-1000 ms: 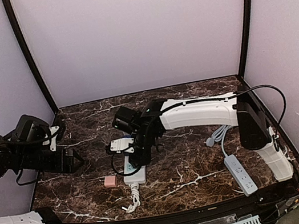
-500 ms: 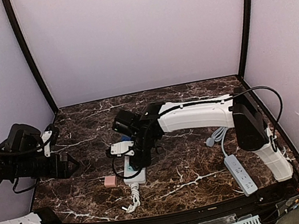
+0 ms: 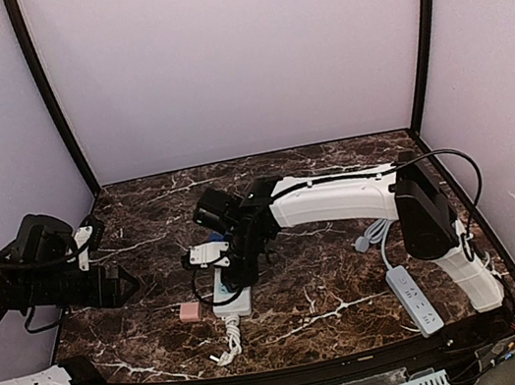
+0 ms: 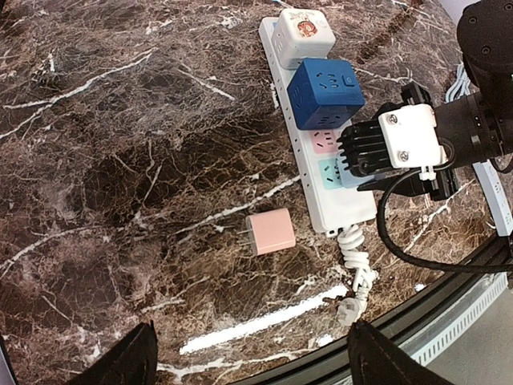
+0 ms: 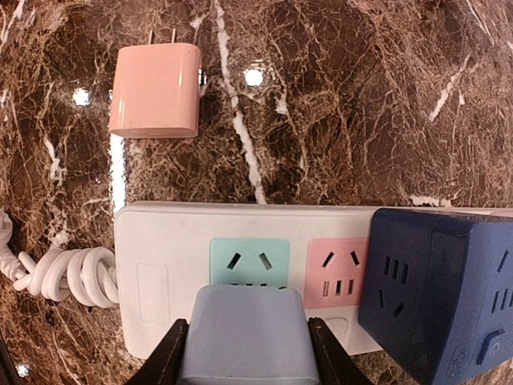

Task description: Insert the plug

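My right gripper is shut on a pale blue plug and holds it over the lower slots of the mint green socket of the white power strip. A pink socket and a dark blue cube adapter sit beside it on the strip. In the top view the right gripper is over the strip. My left gripper is open and empty, well left of the strip. A pink charger plug lies loose on the table.
A white cube adapter sits at the strip's far end. The strip's coiled white cord lies near the table's front edge. A second white power strip with a grey cable lies at the right. The table is dark marble.
The left arm hardly moved. The right gripper with the plug shifted slightly down toward the strip.
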`<state>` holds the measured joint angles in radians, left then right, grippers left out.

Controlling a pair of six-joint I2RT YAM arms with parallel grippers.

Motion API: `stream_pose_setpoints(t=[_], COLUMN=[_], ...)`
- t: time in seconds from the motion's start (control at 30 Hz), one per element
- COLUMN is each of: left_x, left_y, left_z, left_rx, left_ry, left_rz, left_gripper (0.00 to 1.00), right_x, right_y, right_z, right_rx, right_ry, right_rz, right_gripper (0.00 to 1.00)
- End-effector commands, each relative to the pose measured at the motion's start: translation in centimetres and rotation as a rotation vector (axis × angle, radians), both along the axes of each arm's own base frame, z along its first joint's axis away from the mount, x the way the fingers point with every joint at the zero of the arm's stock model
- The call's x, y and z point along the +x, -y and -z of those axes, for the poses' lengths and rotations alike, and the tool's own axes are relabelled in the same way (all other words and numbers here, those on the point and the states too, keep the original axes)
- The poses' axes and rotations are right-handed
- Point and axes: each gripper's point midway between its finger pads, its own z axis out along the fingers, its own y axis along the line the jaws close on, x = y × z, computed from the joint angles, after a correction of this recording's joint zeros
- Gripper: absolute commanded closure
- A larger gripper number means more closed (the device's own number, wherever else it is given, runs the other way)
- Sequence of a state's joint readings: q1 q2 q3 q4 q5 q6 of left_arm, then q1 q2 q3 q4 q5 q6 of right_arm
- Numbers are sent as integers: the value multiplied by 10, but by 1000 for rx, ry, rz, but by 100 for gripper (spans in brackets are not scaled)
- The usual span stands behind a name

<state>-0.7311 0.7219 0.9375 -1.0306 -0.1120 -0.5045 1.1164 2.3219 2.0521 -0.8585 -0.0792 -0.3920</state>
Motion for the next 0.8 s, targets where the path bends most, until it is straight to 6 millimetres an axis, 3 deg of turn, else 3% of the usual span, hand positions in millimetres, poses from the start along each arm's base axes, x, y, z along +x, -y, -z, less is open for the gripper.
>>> stream_pose_setpoints(t=[0.0,0.77], left_x=[2,5], left_y=[3,20], left_z=[5,6], left_rx=[2,-20], left_ry=[-10,-52], left_rz=[10,46], left_gripper=[18,19], right_x=[2,6], right_y=[-1,16], right_z=[6,42], right_rx=[-3,-142], right_ry=[-12,4], right_rz=[-6,28], right_gripper=[100,100])
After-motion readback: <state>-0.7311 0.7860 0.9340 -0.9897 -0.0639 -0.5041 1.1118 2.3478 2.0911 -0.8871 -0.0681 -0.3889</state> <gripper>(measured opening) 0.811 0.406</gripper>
